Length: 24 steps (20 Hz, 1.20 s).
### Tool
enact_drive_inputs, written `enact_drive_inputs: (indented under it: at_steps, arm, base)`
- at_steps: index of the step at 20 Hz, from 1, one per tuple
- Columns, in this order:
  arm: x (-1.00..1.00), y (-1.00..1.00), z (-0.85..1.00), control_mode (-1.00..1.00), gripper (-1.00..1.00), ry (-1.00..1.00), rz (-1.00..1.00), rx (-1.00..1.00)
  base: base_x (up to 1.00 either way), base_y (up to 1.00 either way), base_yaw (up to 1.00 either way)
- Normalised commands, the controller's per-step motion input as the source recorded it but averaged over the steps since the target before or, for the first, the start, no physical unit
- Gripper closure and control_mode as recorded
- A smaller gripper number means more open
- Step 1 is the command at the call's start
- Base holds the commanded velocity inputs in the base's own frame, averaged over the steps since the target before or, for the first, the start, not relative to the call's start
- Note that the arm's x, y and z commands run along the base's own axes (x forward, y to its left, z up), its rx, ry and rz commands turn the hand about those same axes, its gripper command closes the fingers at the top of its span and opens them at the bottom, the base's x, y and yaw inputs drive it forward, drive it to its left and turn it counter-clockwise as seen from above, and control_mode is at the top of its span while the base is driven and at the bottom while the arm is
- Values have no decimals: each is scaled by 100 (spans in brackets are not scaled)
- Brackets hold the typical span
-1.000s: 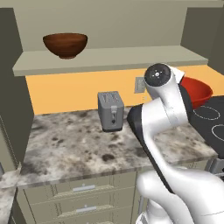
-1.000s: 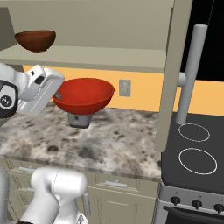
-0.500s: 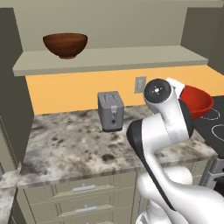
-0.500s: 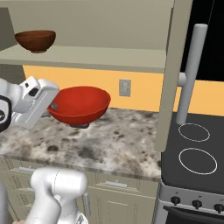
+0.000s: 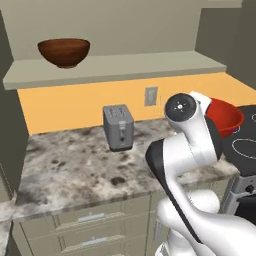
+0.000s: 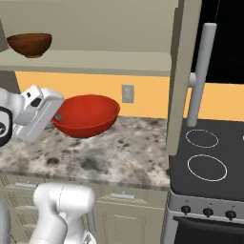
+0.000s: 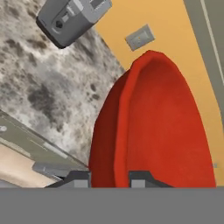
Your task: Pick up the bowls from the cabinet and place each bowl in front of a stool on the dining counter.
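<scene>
the tool (image 7: 109, 177) is clamped narrow on the rim of the red bowl (image 6: 86, 114) — one fingertip inside the wall, one outside. the bowl hangs clear above the stone-topped counter (image 5: 75, 170), near the toaster (image 5: 118, 127) and beside the stove (image 6: 209, 164). the brown bowl (image 5: 64, 51) sits on the cabinet shelf (image 5: 125, 65). a rim pinch gives little margin, so keep the wrist steady and the bowl level — swing slowly, stay clear of the toaster, and do not slacken the grip until the bowl rests on the dining counter.
</scene>
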Motion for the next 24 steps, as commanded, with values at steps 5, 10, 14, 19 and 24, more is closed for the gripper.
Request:
enact_drive_inputs:
  at_steps: [5,10,14,19,24]
  arm:
    - [0,0,0,100,100,0,0,0]
    - [0,0,0,100,100,0,0,0]
    - [0,0,0,100,100,0,0,0]
    - [0,0,0,100,100,0,0,0]
    - [0,0,0,100,100,0,0,0]
  base:
    - [-54,-3,-53]
    - [-46,-25,-65]
    - [-34,-31,-68]
    - [-1,-49,-75]
    - [0,-49,-79]
